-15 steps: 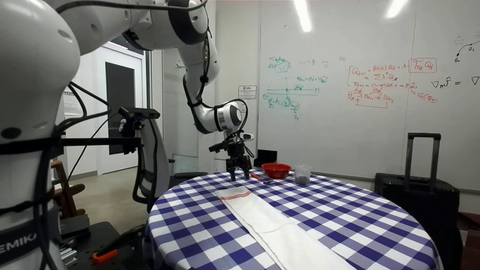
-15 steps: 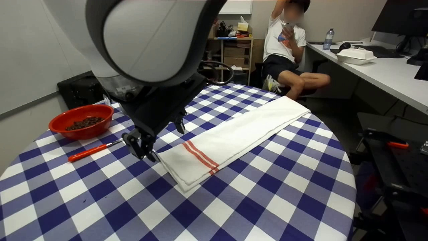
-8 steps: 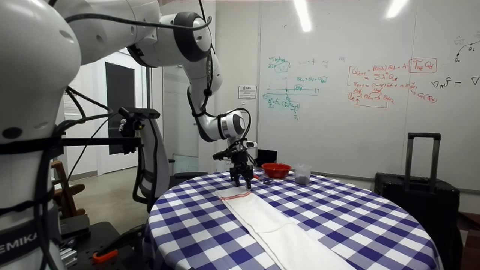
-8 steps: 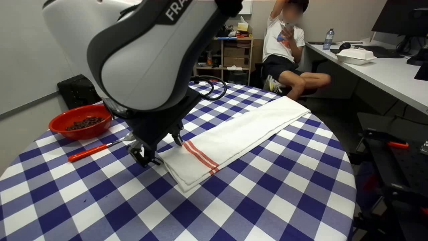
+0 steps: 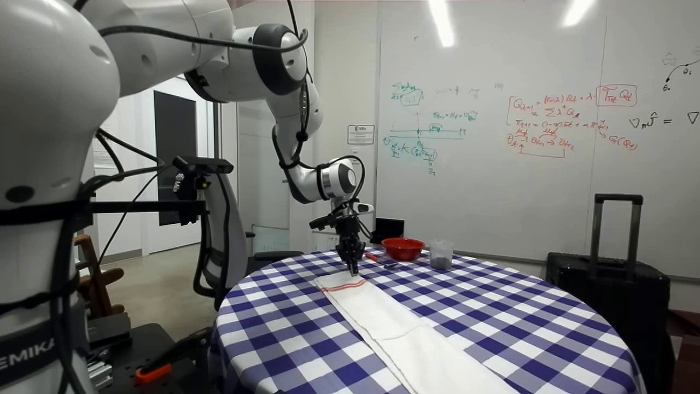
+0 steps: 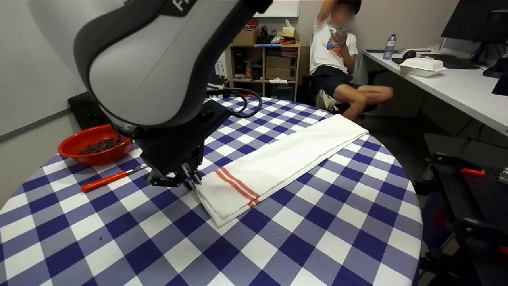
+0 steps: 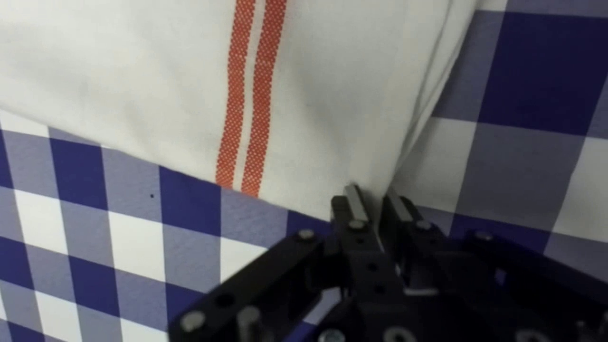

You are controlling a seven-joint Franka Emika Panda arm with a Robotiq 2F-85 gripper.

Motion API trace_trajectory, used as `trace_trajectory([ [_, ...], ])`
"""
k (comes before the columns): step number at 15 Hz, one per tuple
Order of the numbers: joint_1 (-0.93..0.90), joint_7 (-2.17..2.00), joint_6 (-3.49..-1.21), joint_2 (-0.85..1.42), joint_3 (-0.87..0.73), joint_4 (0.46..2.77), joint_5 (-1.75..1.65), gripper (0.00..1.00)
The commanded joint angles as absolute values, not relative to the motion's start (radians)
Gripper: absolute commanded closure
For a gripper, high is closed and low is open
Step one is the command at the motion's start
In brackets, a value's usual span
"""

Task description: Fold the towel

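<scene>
The towel (image 6: 285,155) is a long white cloth folded into a strip, lying across the checked table. Two red stripes (image 7: 256,95) cross it near one end. At that end's corner, my gripper (image 7: 373,202) points down with its fingers drawn nearly together. A bit of the towel's corner runs into the narrow gap between the fingertips. In an exterior view the gripper (image 5: 354,271) appears over the towel's striped end (image 5: 342,283), its two fingers side by side. The corner itself is partly hidden by the fingers.
A red bowl (image 6: 95,149) of dark brown pieces and a red-handled utensil (image 6: 105,181) sit on the tablecloth (image 6: 158,246) near the gripper. A translucent cup (image 5: 441,255) stands beside the bowl. A person (image 6: 335,59) sits beyond the table, past the towel's far end.
The gripper has come down to the towel's striped corner, and its fingers have gone from wide apart to nearly together. The corner's edge has been drawn in slightly.
</scene>
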State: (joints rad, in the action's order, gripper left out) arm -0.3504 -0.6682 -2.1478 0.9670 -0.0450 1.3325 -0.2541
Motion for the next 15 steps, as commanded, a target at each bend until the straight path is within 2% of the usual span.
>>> trace_trajectory([
  [1,-0.362,-0.66,-2.108,0.959,-0.04,1.301,-0.214,1.0],
  [15,-0.515,-0.618,-2.085,0.783,0.015,1.212,-0.259,0.99],
])
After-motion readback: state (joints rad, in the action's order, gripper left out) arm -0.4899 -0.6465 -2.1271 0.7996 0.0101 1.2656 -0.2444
